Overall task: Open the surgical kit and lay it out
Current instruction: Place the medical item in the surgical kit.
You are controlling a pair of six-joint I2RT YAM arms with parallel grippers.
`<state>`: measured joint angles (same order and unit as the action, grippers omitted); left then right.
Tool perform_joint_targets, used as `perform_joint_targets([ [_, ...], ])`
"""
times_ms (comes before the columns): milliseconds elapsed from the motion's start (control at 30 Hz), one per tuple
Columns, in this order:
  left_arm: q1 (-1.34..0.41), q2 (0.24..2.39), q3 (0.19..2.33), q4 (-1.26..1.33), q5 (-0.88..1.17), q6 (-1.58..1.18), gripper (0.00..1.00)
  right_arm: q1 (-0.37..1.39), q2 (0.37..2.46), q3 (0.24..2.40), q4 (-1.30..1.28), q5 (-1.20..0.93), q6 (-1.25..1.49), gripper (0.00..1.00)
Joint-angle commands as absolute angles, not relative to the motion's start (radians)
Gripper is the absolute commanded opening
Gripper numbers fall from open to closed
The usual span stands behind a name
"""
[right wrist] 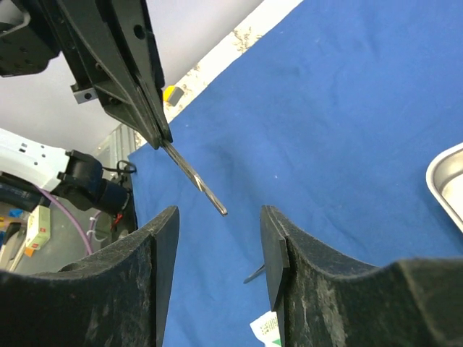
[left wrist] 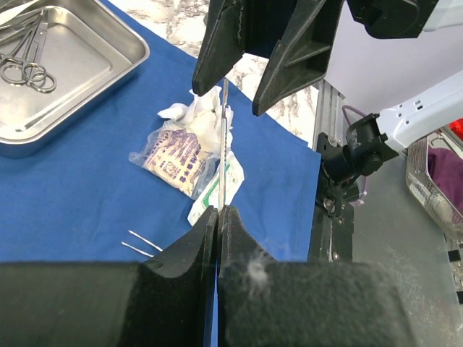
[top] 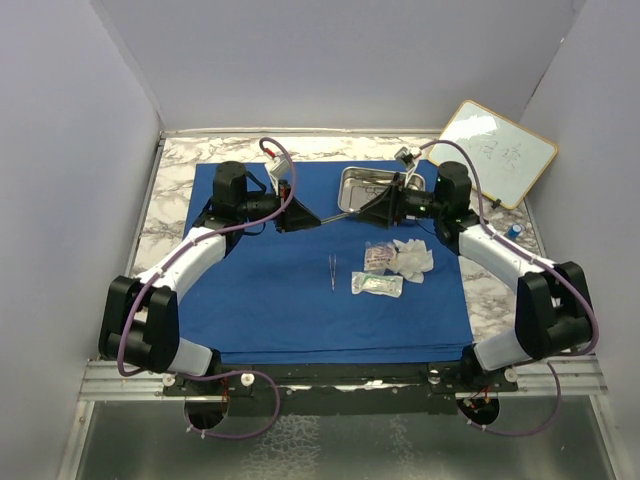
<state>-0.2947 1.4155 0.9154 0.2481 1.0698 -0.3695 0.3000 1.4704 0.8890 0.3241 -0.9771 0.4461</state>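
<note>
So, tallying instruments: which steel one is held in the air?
The thin instrument clamped in the left pincer; the tweezers lie on the cloth, the scissors in the tray.

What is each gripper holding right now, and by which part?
The left gripper pinches a thin steel instrument by one end. The right gripper is open and holds nothing; the free tip shows between its jaws, untouched.
</note>
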Motion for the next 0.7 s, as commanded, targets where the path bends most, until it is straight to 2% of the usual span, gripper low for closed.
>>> perform_joint_targets([
  [0, -0.301, 1.384, 0.907, 0.293, 1.135, -0.374, 0.0, 0.295, 1.497, 0.878, 0.478, -1.062, 0.545, 0.47],
  [100, -0.304, 1.387, 0.908, 0.293, 1.145, -0.375, 0.0, 0.295, 1.502, 0.877, 0.498, -1.072, 0.56, 0.42],
  [567, -0.313, 1.393, 0.904, 0.295, 1.153, -0.371, 0.0, 0.293, 1.521, 0.872, 0.531, -1.091, 0.578, 0.03],
  [667, -0.313, 1.393, 0.897, 0.295, 1.148, -0.362, 0.0, 0.291, 1.52, 0.871, 0.531, -1.092, 0.572, 0.01],
])
